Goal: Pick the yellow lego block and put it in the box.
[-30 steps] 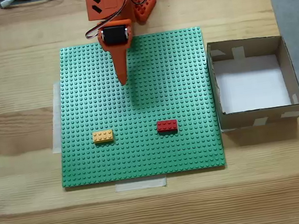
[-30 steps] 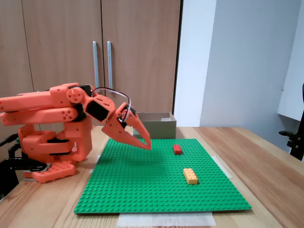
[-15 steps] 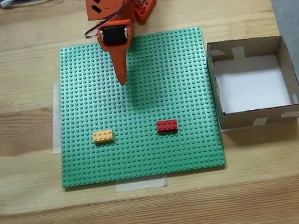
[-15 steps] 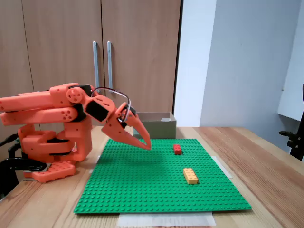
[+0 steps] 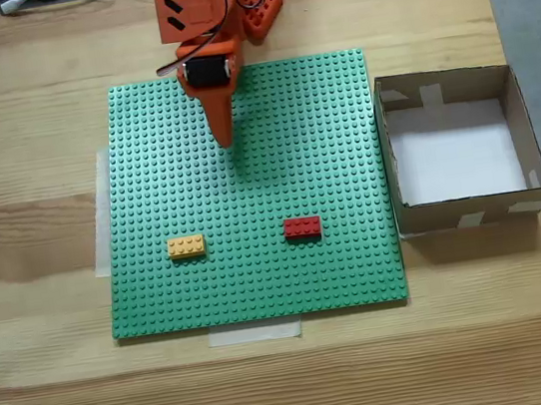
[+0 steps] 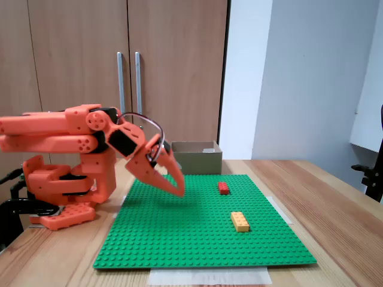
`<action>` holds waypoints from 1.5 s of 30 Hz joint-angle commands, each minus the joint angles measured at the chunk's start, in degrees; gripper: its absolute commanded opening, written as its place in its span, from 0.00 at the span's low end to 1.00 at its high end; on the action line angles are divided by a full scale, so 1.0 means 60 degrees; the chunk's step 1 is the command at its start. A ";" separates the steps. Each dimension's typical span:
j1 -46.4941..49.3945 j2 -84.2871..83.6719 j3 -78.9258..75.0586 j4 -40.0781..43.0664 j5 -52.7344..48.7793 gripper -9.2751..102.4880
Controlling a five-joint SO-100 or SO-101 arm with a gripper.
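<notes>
The yellow lego block point(image 5: 186, 246) point(image 6: 240, 221) lies flat on the green baseplate point(image 5: 262, 284) point(image 6: 173, 245), at its near left in the top-down fixed view. My orange gripper point(image 5: 225, 140) point(image 6: 179, 191) hovers over the far part of the plate, pointing down at it, jaws together with nothing between them. It is well short of the yellow block. The box point(image 5: 463, 208) point(image 6: 194, 160), brown cardboard with a white floor, stands beside the plate's right edge in the top-down view and holds nothing.
A red brick point(image 5: 302, 226) point(image 6: 224, 188) sits on the plate to the right of the yellow one in the top-down view. The arm's orange base point(image 5: 253, 8) point(image 6: 66, 185) stands at the plate's far edge. Wooden tabletop surrounds the plate.
The gripper tip has drawn slightly back toward the base and tilted more steeply down. Bricks and box have not moved.
</notes>
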 commanded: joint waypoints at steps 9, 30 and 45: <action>0.1304 -0.4204 -0.4277 0.0718 -0.1143 0.09; 0.1904 -1.1294 -1.0474 0.3164 -0.1846 0.31; 0.1816 -1.3916 -1.3008 0.3618 -0.1553 0.30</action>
